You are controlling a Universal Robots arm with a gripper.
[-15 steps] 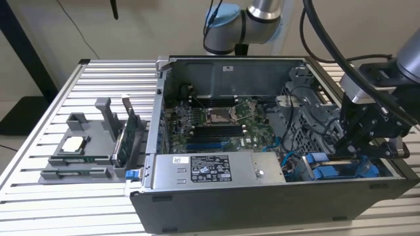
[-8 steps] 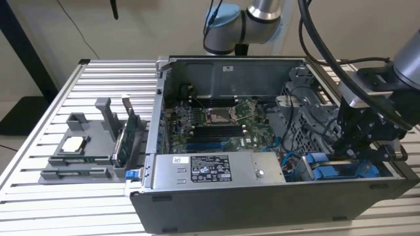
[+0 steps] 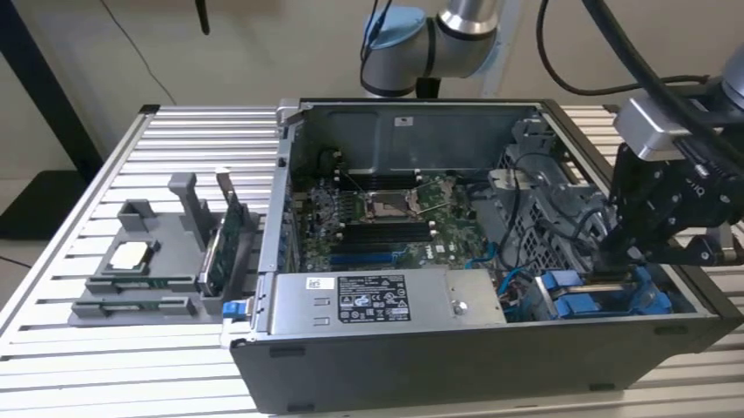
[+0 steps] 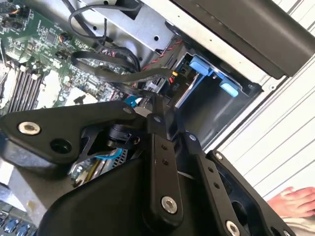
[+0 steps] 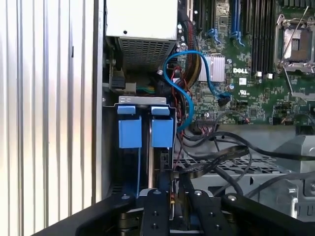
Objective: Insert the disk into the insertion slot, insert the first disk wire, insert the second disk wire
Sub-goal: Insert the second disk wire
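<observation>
Pincer (image 3: 612, 272) state first: the black fingers (image 4: 160, 147) run close together down into the near right corner of the computer case (image 3: 465, 366), over the insertion slot (image 3: 605, 300). Whether they are clenched on anything I cannot tell, since their tips are hidden among the cables (image 5: 216, 152) in both wrist views.

Going from the exterior view's left: a ribbed metal desk (image 3: 70, 348) carries a grey plastic holder (image 3: 145, 270) with a green circuit card (image 3: 221, 248) standing on edge in it, just beside the case's left wall. A small blue tab (image 3: 236, 307) shows at the holder's near right corner. Inside the open case, the green motherboard (image 3: 384, 218) lies flat in the middle, and a silver power supply (image 3: 384, 300) with a white label sits along the near wall.

Further right, the insertion slot shows bright blue plastic rails (image 5: 145, 130); in the first wrist view two blue tabs stand side by side at its mouth. The disk (image 4: 189, 91) appears in the second wrist view as a silvery edge down in the slot beside blue plastic. A blue wire (image 5: 189, 78) loops from the motherboard toward the slot. Black cables cross above the perforated bay wall (image 5: 236, 167).

At the corner of the second wrist view a person's hand (image 4: 293, 201) rests on the desk, outside the case.
</observation>
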